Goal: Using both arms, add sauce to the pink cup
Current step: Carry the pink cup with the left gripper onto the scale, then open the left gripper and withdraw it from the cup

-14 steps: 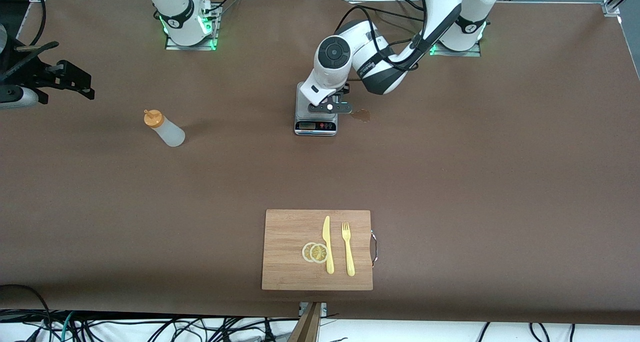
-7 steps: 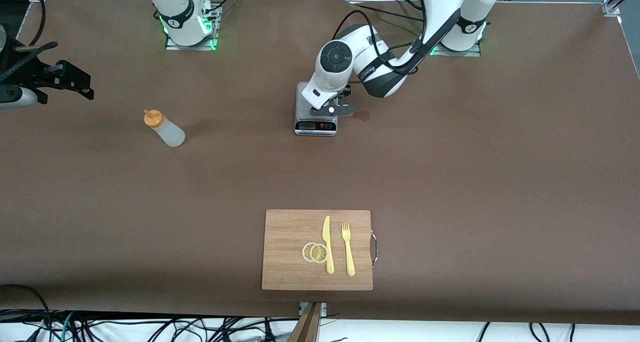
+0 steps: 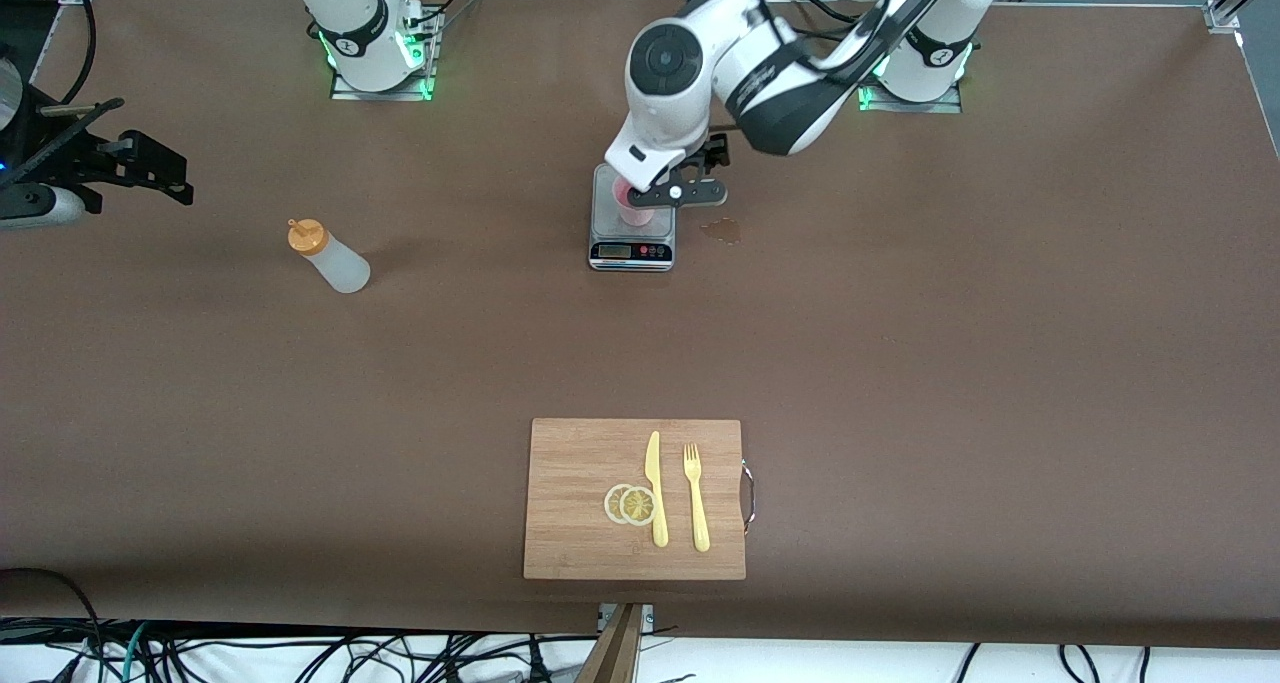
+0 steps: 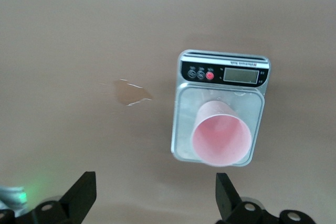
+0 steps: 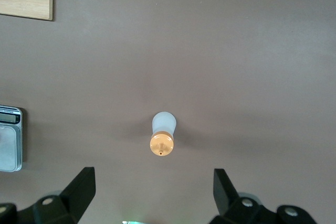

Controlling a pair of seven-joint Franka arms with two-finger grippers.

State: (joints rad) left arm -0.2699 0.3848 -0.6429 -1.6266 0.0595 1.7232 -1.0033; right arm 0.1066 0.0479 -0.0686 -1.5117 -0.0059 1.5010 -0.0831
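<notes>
The left hand (image 3: 676, 194) has just released the pink cup (image 3: 634, 206) onto the kitchen scale (image 3: 631, 225) and lifted, fingers wide. The right hand (image 5: 152, 192), also wide, hovers over the sauce bottle (image 3: 330, 258), next to grasp.

A brown table (image 3: 1000, 363) fills the scene under even light. Dark cables (image 3: 300, 653) tangle on the pale floor (image 3: 850, 663) along its near edge.

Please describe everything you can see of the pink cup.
The pink cup is small, pale pink, seemingly plastic, tapered and without a handle. It stands upright with its mouth open and looks empty inside. It rests on the metal platform of the scale, narrower than that platform. Nothing else touches it; the left gripper hangs above it, fingers open.
</notes>
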